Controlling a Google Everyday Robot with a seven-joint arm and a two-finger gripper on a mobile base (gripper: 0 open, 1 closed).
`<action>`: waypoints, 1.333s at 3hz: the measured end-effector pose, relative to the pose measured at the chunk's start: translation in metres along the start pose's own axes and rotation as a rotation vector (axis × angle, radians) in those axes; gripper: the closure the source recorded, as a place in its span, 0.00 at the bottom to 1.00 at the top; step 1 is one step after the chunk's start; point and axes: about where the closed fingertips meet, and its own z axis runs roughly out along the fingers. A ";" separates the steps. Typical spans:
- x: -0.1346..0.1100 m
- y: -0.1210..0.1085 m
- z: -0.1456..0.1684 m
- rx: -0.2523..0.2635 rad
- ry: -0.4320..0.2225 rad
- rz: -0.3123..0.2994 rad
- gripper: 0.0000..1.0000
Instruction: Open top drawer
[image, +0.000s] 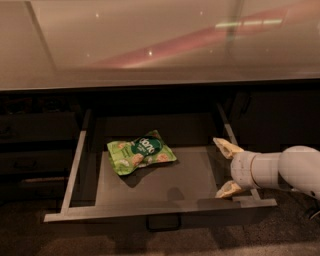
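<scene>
Hovering at top drawer right wall, jaws spread, snack bag inside

Green snack bag seen lying flat and askew on floor of top drawer, left of middle; round white-and-green logo turned upward, pale snack pieces printed around it. Bag found well apart from gripper, located at drawer's right wall. Glossy beige countertop spread above, pink streak and bright light bars reflected in it. Slimmer dark drawer fronts stacked at left; dark cabinet panel set at right. Speckled brown floor seen below.
</scene>
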 end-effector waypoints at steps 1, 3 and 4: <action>-0.005 0.015 -0.005 -0.027 -0.021 -0.022 0.00; 0.010 0.109 -0.038 -0.084 -0.048 -0.071 0.00; 0.010 0.109 -0.038 -0.084 -0.048 -0.071 0.00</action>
